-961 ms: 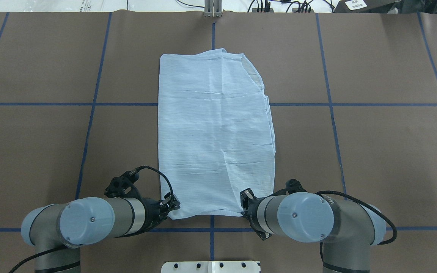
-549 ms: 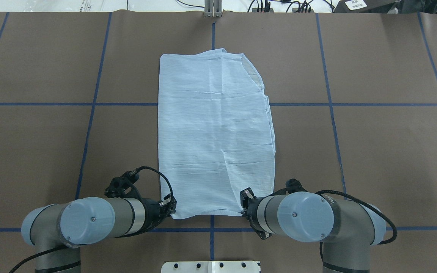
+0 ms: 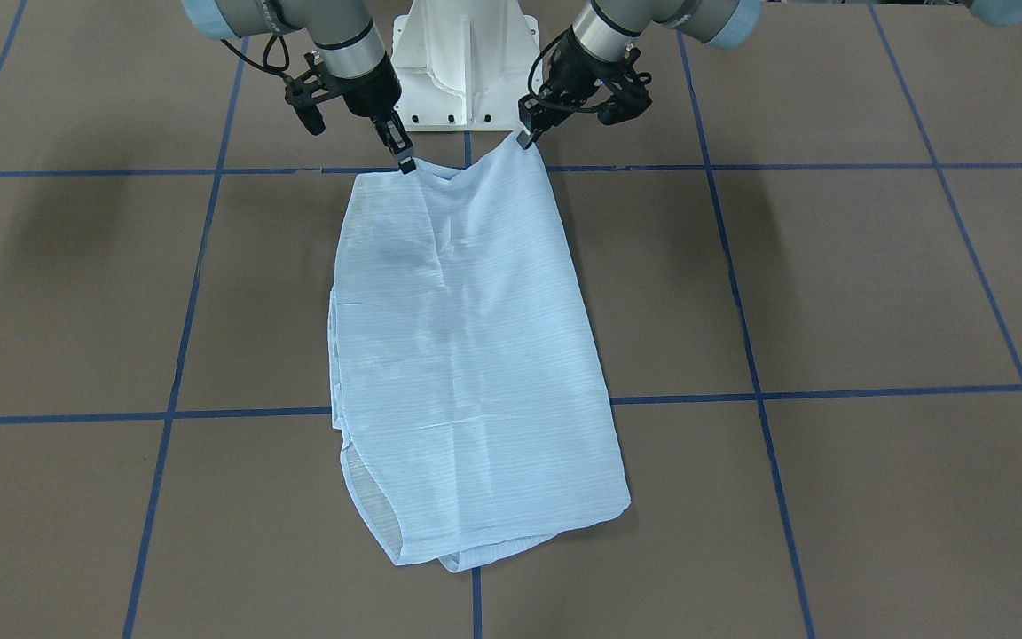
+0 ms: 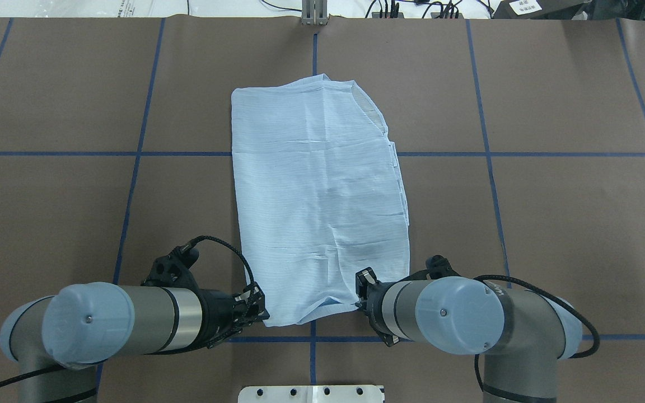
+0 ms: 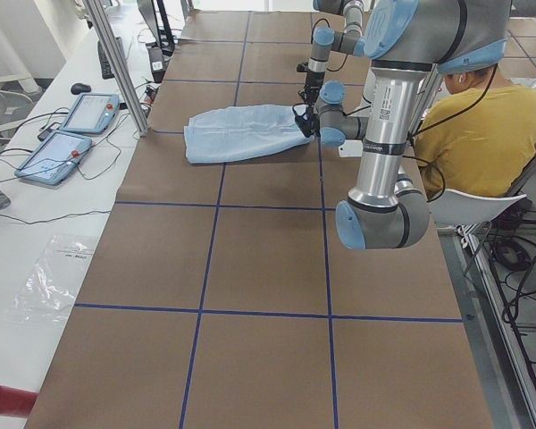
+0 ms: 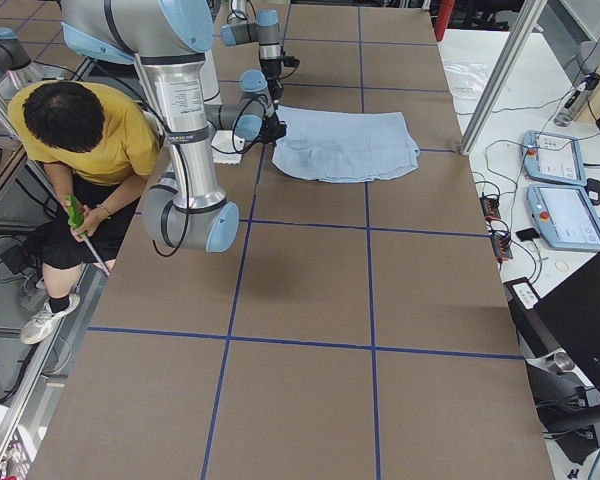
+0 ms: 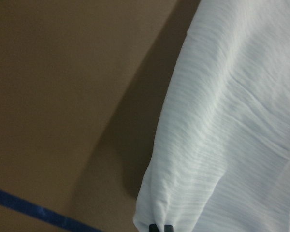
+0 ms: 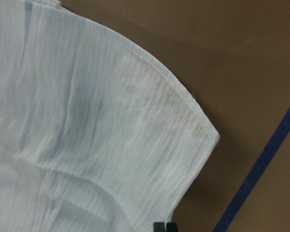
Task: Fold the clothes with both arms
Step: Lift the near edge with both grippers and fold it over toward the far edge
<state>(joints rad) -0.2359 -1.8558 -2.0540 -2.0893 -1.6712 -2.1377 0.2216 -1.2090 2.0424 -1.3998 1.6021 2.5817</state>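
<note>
Shirt (image 4: pixel 317 190): near corners clamped by left gripper (image 3: pixel 527 138) and right gripper (image 3: pixel 404 162); sheer fabric judged liable to slip, skewing fold.

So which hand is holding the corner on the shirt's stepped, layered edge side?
The right hand, pinching a near corner of the shirt. Stacked fabric edges run along its side, while the left hand has one plain straight edge.

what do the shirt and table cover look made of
shirt: thin woven cloth, maybe cotton or a blend, matte; it shows a fine ribbed crinkle, and brown shows through near its hem. table cover: looks like brown paper or card, flat and without sheen.
</note>
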